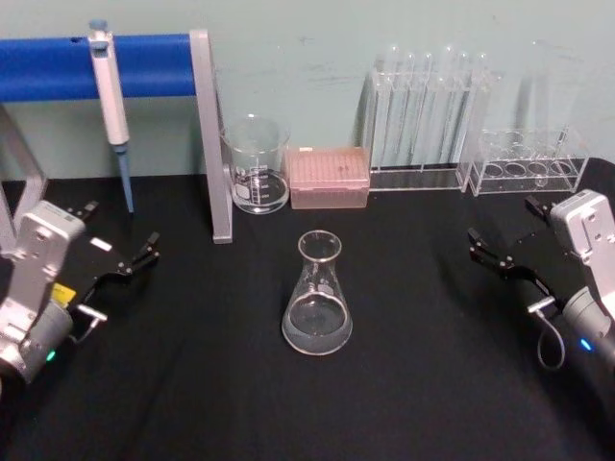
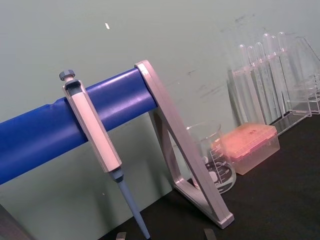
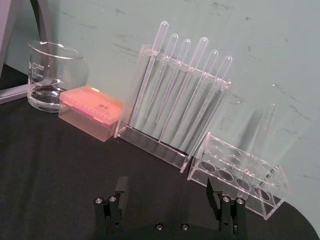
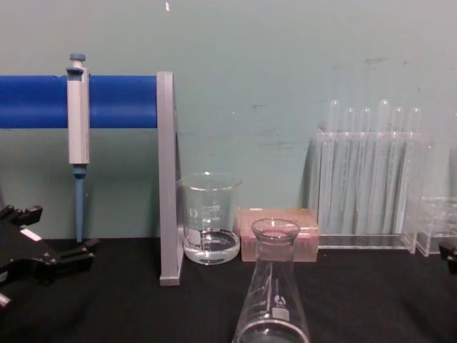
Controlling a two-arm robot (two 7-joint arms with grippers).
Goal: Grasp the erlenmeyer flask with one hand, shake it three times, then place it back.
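The erlenmeyer flask [image 1: 317,298] stands upright on the black table [image 1: 192,403], midway between my arms, and neither arm touches it. My head view looks down into its neck and round base, while my chest view catches the white graduation marks and label patch on its side [image 4: 275,300]. My right gripper [image 1: 502,223] hangs well to the flask's right, spread wide and holding nothing. In the right wrist view its fingers [image 3: 120,189] stand far apart before the tall rack [image 3: 170,115] of tubes. My left gripper [image 1: 120,230] waits well to the flask's left, also wide open and empty. Its wrist view faces the pipette [image 2: 95,135] hung on the blue bar [image 2: 30,145], with the beaker [image 2: 215,160] and pink box [image 2: 247,145] beyond.
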